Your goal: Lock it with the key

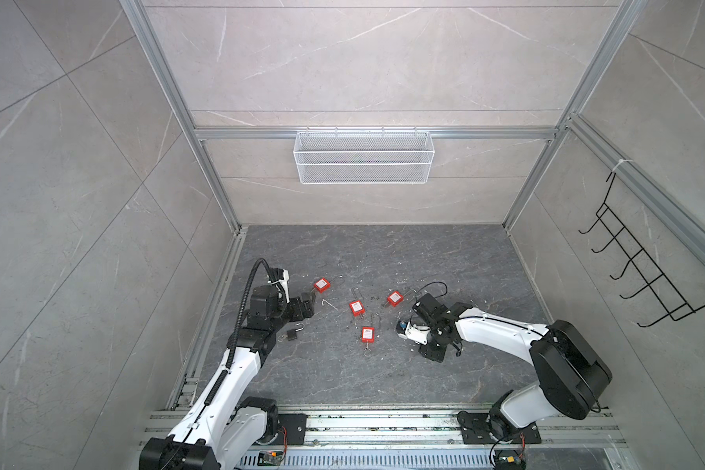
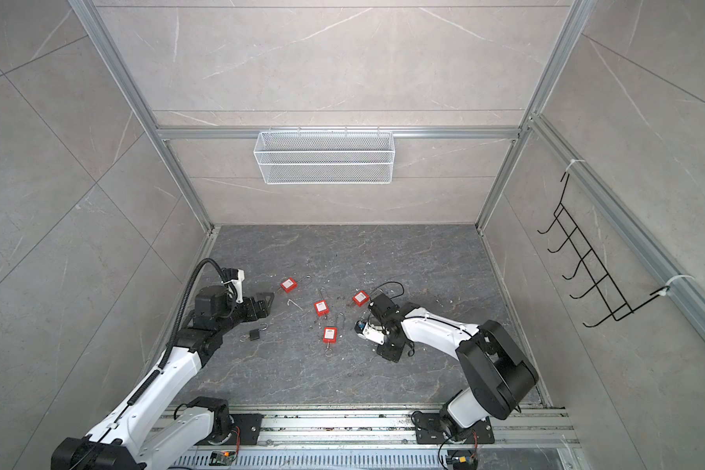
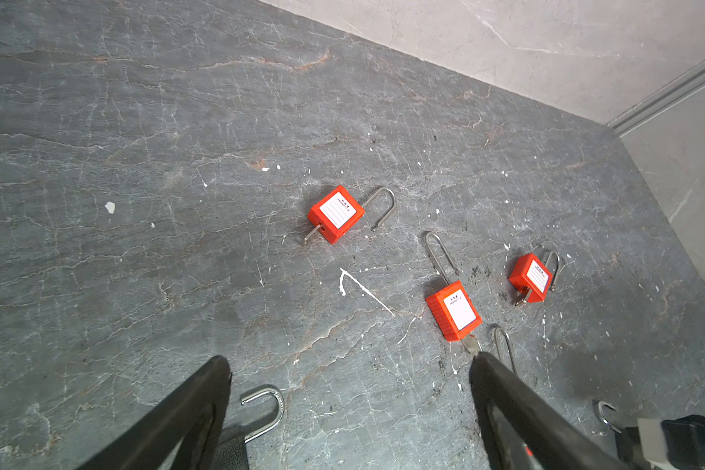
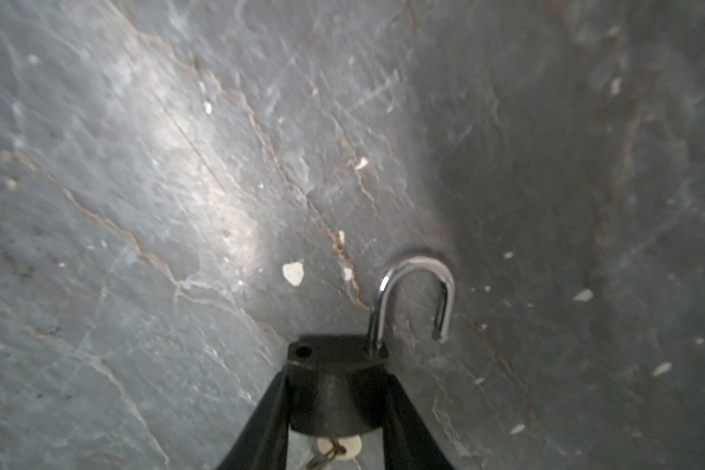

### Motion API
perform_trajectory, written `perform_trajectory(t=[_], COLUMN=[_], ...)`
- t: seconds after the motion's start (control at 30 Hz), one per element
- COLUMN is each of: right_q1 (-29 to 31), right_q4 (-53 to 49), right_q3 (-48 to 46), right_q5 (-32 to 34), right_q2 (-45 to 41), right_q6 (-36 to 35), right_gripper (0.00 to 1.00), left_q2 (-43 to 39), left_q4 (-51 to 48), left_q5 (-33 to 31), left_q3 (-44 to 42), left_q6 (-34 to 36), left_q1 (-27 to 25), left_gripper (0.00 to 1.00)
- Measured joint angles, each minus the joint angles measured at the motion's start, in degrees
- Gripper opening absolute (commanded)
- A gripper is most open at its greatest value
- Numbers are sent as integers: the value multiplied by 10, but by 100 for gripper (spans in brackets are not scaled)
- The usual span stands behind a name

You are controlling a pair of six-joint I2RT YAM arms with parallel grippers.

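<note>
Black padlock, its shackle swung open, sits between the fingers of the right gripper in the right wrist view. The fingers press on both sides of its body, so the gripper is pinching it. A pale key head on a ring shows at its base. The picture is blurred, but the padlock is still down at the counter.

In the left wrist view the left gripper is spread wide and holds nothing. A second black padlock, also open, lies just beneath it, with red padlocks farther out.

In both top views the right gripper is low over the counter, right of centre and just beside the red padlocks. It hides the padlock it holds. The left gripper stays well apart on the left.

The step in hand looks like securing the grasp. Next, the shackle's free end needs lining up with its hole and pressing home, probably by the left gripper, and then the key needs turning.
</note>
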Motion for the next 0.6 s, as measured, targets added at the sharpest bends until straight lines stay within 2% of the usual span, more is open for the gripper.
perform_trajectory(t=[0.2, 0.23, 0.33, 0.5, 0.6], right_q1=[0, 0, 0, 0, 0], right_q4=[12, 9, 0, -28, -49], right_q3=[2, 5, 21, 61, 98], right_q5=[-27, -38, -70, -126, -158], right_q2=[-69, -77, -84, -84, -84], right_q6=[-25, -34, -61, -100, -121], right_gripper=[34, 34, 34, 34, 34], left_q2=[6, 6, 6, 3, -3], left_q4=[-2, -2, 14, 41, 65], left_q5=[19, 26, 45, 96, 121], left_q3=[12, 14, 14, 14, 7], left_q6=[51, 64, 98, 187, 262], left_q1=[-16, -19, -31, -58, -96], left_gripper=[94, 99, 100, 100, 100])
